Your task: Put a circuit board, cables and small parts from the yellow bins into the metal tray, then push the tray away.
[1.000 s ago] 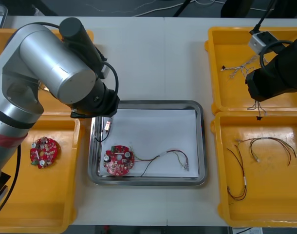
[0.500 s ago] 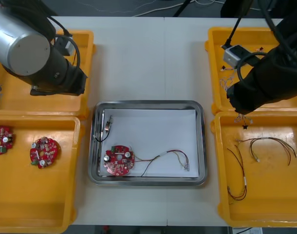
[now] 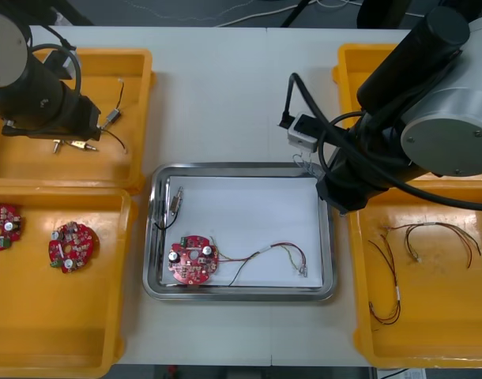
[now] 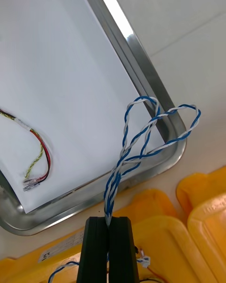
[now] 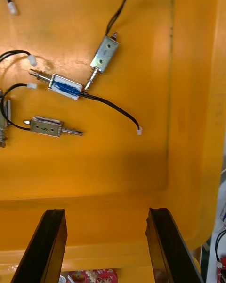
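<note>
The right jaws are pinched fully shut on a twisted blue and white cable (image 4: 141, 141), its black fingers (image 4: 96, 250) pressed together with the strand's end between them. The cable's two loops hang over the far right corner of the shiny metal tray (image 3: 329, 237), which sits on the light bench (image 3: 241, 87) between the yellow bins. The right jaws are just above the gap between that corner and the far right yellow bin (image 3: 345, 79).

On the tray's white inside lie a round red circuit board (image 3: 193, 260), a red and yellow cable (image 3: 284, 254) beside it, and a small metal part with a black lead (image 3: 175, 201) along the left rim.

The left jaws are spread wide and hold nothing, the fingers (image 5: 49, 245) hovering over the far left yellow bin (image 3: 138, 95). Four small metal parts with black leads (image 5: 104, 55) lie on the bin's floor.

The near left yellow bin (image 3: 122, 276) holds two more red boards (image 3: 71, 246), and thin loose cables (image 3: 434, 237) lie in the near right yellow bin (image 3: 359, 316)
</note>
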### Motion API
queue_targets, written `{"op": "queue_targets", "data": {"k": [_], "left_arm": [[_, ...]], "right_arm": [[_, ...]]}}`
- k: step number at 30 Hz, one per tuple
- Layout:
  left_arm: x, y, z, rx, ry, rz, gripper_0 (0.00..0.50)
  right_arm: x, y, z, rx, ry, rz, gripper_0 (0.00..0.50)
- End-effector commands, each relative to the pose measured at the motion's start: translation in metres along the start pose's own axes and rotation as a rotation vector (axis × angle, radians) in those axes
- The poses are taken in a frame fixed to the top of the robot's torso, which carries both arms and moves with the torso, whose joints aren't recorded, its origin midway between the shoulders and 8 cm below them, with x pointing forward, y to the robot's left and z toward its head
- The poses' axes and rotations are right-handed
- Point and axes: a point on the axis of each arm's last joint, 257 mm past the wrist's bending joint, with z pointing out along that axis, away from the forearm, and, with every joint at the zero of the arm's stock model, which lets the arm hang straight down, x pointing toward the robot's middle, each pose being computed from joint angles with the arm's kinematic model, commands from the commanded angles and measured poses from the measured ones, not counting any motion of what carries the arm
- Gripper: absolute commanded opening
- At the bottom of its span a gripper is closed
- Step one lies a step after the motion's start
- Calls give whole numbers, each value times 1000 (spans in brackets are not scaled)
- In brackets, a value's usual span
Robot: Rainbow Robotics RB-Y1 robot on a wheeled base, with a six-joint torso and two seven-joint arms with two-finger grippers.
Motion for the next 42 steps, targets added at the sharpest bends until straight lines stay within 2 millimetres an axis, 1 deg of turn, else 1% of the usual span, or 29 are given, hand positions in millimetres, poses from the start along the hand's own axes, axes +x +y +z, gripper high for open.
{"op": "queue_targets", "data": {"k": [1,3,6,9,12,15,19,22,27,31,37,42], "left_arm": [[-35,36,-26,-45,-84,101,500],[-37,45,-26,-56,-89,93,500],[-42,56,-29,-82,-103,91,500],[-45,64,-29,-101,-112,86,500],[-48,73,-28,-114,-122,73,500],[-53,79,-26,-108,-136,77,500],[-56,85,-24,-101,-144,77,500],[-58,89,-23,-103,-151,111,500],[-62,95,-19,-92,-158,191,500],[-60,94,-17,-84,-151,258,500],[-58,96,-9,-73,-139,330,500],[-55,100,1,-50,-142,336,500]], "right_arm": [[-30,7,0,22,-44,-176,0],[-41,13,9,19,-53,-246,0],[-56,16,20,18,-67,-319,0],[-65,16,30,14,-71,-365,0],[-77,17,44,9,-75,-434,0],[-82,21,56,-3,-67,-490,0],[-83,28,67,-17,-57,-550,0],[-83,32,75,-14,-54,-579,0],[-80,39,96,-6,-53,-613,0],[-77,40,107,-5,-47,-629,0],[-71,44,114,-9,-32,-644,0],[-67,44,117,-11,-21,-648,0]]}}
